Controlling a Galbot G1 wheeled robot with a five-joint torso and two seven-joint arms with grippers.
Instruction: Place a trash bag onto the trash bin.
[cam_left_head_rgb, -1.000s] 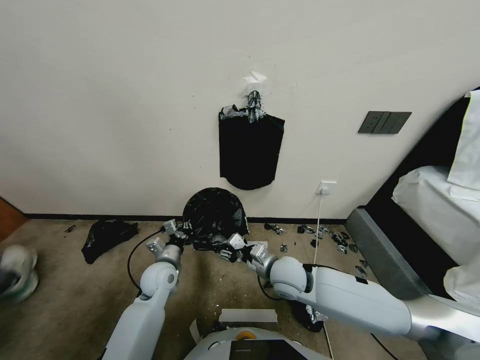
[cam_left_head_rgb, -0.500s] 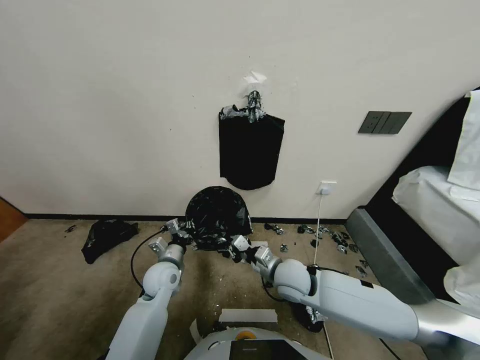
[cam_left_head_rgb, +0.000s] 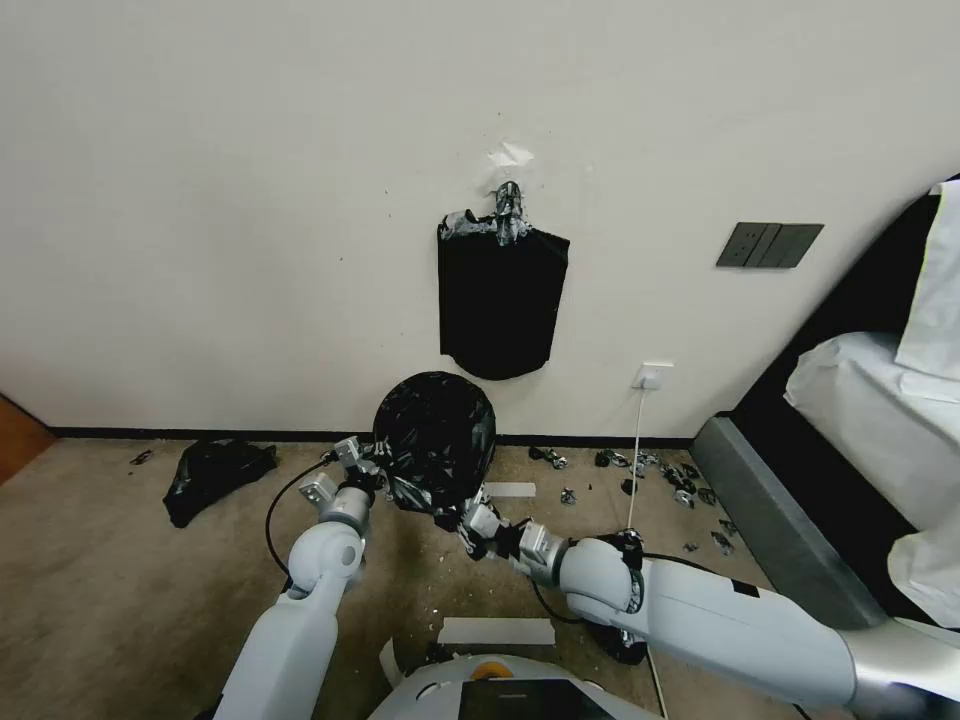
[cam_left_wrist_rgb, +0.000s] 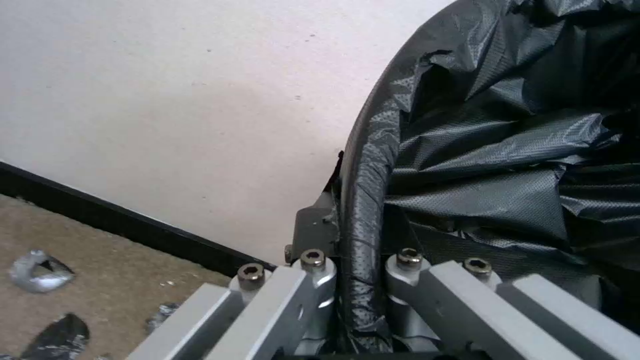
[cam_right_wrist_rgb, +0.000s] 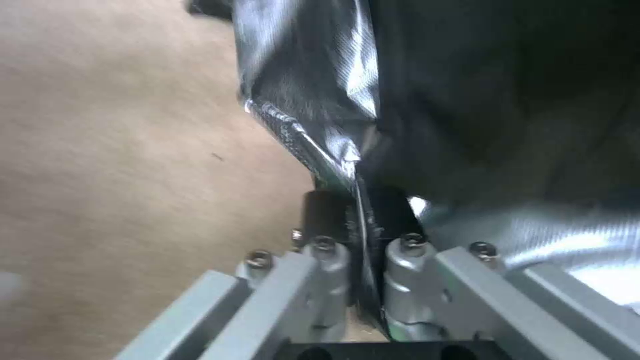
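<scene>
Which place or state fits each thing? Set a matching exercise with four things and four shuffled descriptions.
Things:
1. trash bag
2. flat black bundle
3. black heap
4. left pincer

Descriptions:
A. hanging on the wall
B. lying on the carpet by the baseboard
C. shut on a rolled black rim
D. pinched on both sides by the left pincer and right pincer

Pairs: 1-D, 2-A, 3-B, 4-C

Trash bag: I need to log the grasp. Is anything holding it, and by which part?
Both grippers hold the trash bag by its rim: left gripper on the rolled edge, right gripper on a pinched fold.
</scene>
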